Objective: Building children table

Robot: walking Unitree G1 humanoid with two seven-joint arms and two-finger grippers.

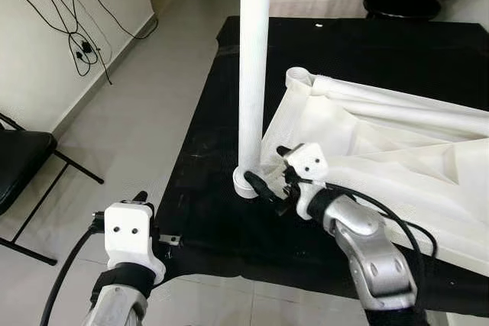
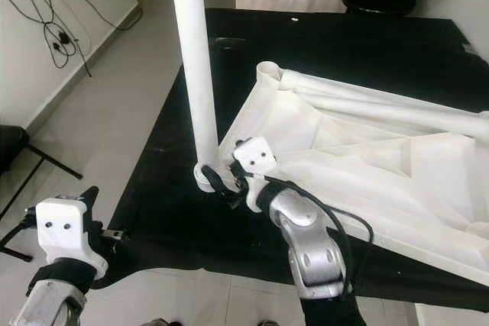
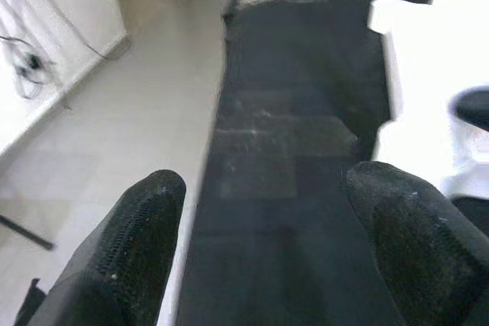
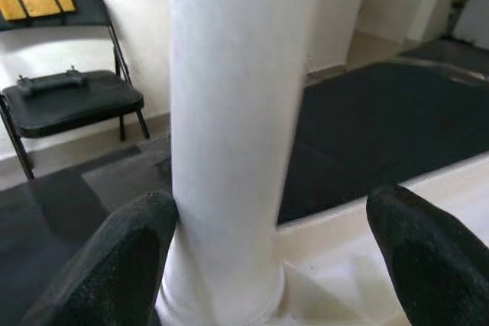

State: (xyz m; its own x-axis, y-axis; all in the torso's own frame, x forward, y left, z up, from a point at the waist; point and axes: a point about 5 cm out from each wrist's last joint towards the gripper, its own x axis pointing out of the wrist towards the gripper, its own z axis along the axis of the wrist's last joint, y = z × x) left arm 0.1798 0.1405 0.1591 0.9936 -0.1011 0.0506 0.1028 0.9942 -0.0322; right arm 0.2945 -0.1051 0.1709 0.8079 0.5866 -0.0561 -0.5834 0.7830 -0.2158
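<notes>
I see the white table top (image 1: 382, 158) lying upside down on a black-covered table. One white leg (image 1: 254, 74) stands upright in the socket at its near corner. My right gripper (image 1: 263, 186) is at the foot of this leg, fingers spread, one finger (image 4: 114, 265) touching the leg and the other apart from it. My left gripper (image 3: 267, 257) hovers over the black-covered table's edge, away from the leg, also spread and empty. A black folding chair (image 4: 61, 97) stands by the wall beyond the leg.
</notes>
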